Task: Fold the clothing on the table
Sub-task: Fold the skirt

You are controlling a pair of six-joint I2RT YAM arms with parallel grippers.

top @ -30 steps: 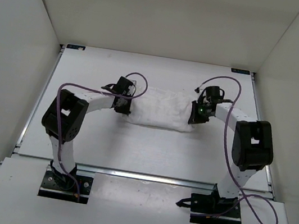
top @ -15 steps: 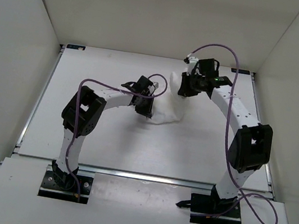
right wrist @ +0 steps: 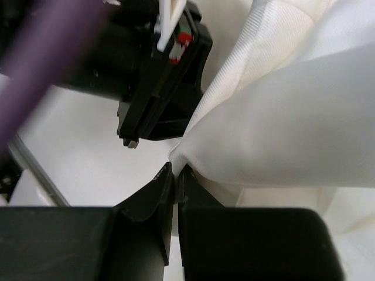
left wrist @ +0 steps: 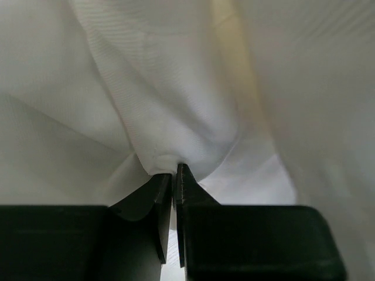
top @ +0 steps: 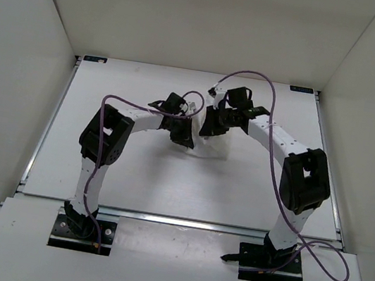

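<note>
Clothing is clamped at two points: the left gripper has its jaws drawn narrow on a pinched fold of the white fabric, and the right gripper has its jaws almost together on a fabric edge. The two grippers stand just beside each other, the right one toward the far edge, with the fabric gathered into a small rumpled bunch between and below them; whether the bunch touches the surface cannot be told. The bunch is over the middle of the table, well apart from all four corners.
</note>
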